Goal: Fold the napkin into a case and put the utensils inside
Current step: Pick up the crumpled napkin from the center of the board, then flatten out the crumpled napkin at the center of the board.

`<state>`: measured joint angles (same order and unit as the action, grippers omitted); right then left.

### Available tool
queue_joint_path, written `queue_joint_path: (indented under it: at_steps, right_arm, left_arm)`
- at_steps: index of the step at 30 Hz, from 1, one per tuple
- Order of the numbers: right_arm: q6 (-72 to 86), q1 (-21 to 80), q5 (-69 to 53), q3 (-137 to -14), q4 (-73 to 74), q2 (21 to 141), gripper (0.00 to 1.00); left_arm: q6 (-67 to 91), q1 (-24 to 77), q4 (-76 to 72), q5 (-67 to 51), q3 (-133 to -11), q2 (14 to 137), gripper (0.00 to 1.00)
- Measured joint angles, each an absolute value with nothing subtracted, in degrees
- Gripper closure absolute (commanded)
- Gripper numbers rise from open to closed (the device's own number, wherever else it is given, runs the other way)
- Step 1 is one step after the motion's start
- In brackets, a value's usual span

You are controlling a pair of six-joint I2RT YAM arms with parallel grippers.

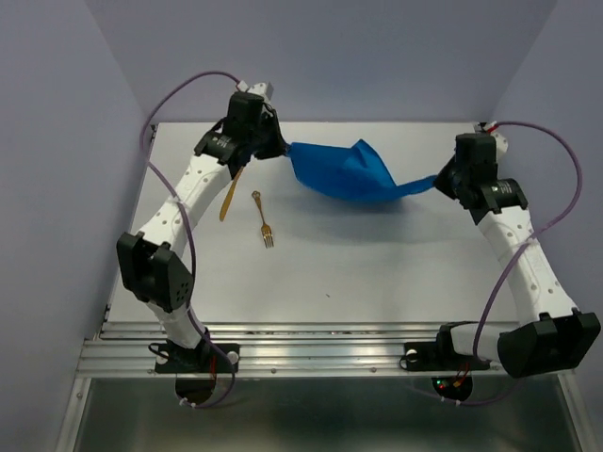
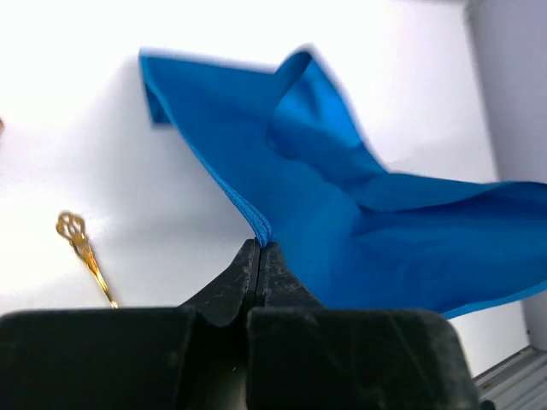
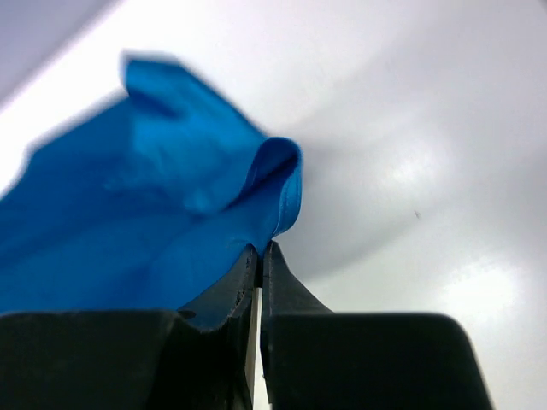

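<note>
Above the white surface hangs a blue napkin spanning between 2 hands. The left hand is pinched tight on its folded edge, and the right hand is clamped on the opposite corner. 2 golden utensils lie near the left hand, apart from the cloth.

Right gripper: its two black jaws are pressing together, pinching the cloth's edge at their tips.
Napkin: the bright blue cloth is spreading up and to the left from the pinch, bunching into soft folds, with the far part blurring.
Fold: a rolled lip is curling just above the tips.
Table: the white surface is lying behind the cloth, catching glare and a grey shadow.
</note>
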<state>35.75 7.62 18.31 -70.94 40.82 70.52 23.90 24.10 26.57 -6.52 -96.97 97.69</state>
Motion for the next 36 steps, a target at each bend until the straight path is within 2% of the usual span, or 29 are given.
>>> queue_joint_path:
  at_steps: [8, 16, 20, 30, 36]
  right_arm:
    - [31.59, 7.62, 21.26, -91.92, 44.21, 67.75, 0.99]
    - [30.15, 7.66, 21.23, -100.82, 47.44, 64.95, 0.99]
    - [30.20, 7.70, 21.06, -99.77, 47.97, 64.88, 0.99]
    - [31.48, 7.70, 21.08, -86.59, 49.69, 65.58, 0.99]
    - [30.70, 7.70, 21.41, -90.89, 50.30, 66.46, 0.99]
  left_arm:
    - [21.26, 22.11, 26.61, -7.42, -110.76, 86.19, 1.00]
    - [19.97, 21.78, 26.17, -7.64, -115.66, 79.29, 1.00]
    - [19.99, 21.74, 26.00, -7.75, -114.30, 79.66, 1.00]
    - [20.27, 21.74, 27.66, -8.08, -106.72, 83.48, 1.00]
    - [20.23, 21.74, 27.94, -8.58, -107.81, 83.81, 1.00]
